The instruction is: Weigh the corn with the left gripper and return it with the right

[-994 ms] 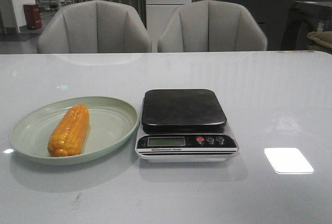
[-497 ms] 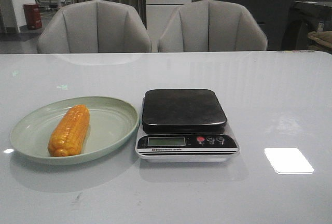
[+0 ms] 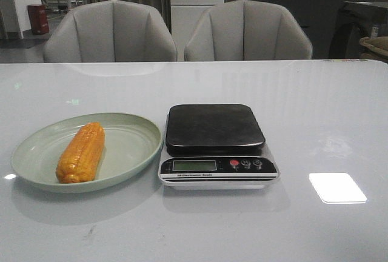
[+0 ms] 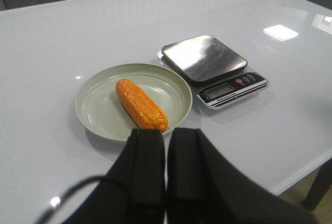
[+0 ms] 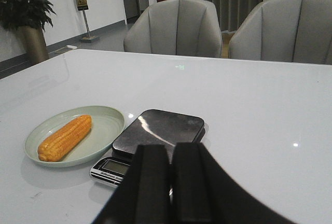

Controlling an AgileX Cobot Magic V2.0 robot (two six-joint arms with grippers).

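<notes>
While the corn (image 3: 80, 153) lies on its side in the pale green plate (image 3: 130, 153), just beside the scale (image 3: 216, 147), no one is holding it. It looks hard and bumpy, not squishy, and probably not very heavy. It is round, so it could roll or slip, and the best place to grab it seems to be across the fat middle, not at the thin tip. The left gripper (image 4: 166, 167) hangs over the near side of the table with its two fingers pressed together and nothing between them. The right gripper (image 5: 170, 177) has its fingers pressed together too, and it is empty. The front view shows the plate and scale but no arms. Only the wrist views show the grippers.
</notes>
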